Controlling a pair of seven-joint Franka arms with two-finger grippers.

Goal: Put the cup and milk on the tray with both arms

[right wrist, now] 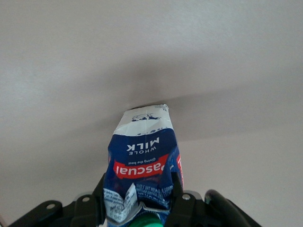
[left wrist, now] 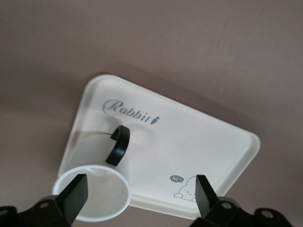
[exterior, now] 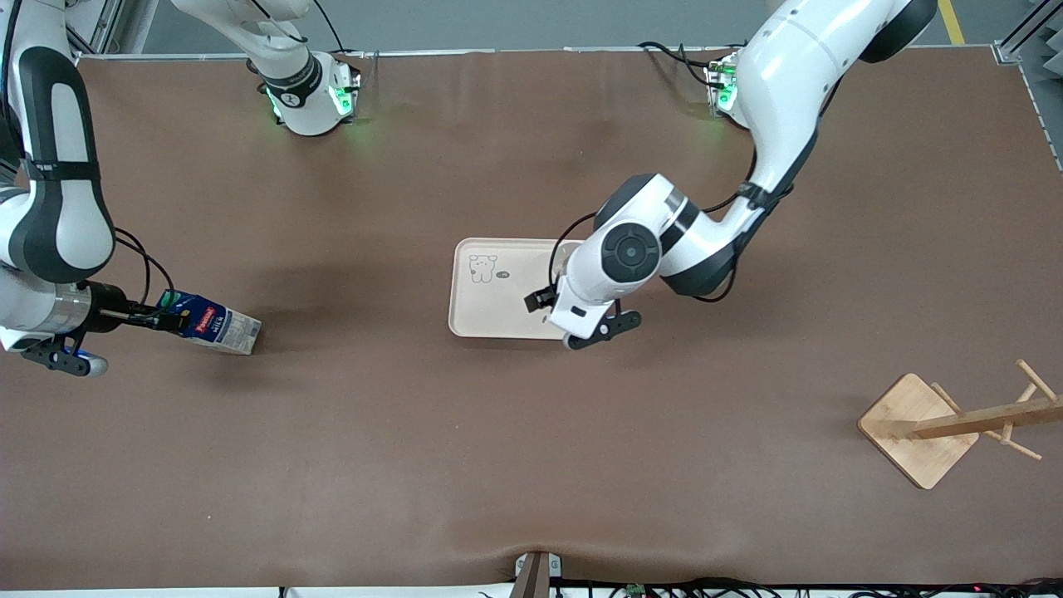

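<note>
My left hand is spread apart over the cup on the tray, my right hand is clamped on the milk near the tabletop edge; the tilted carton may slip.

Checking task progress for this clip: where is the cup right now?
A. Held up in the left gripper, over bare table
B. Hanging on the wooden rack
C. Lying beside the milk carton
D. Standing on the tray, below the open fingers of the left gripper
D: the left wrist view shows the cup standing on the tray with the left gripper open above it, fingers clear of its sides.
</note>
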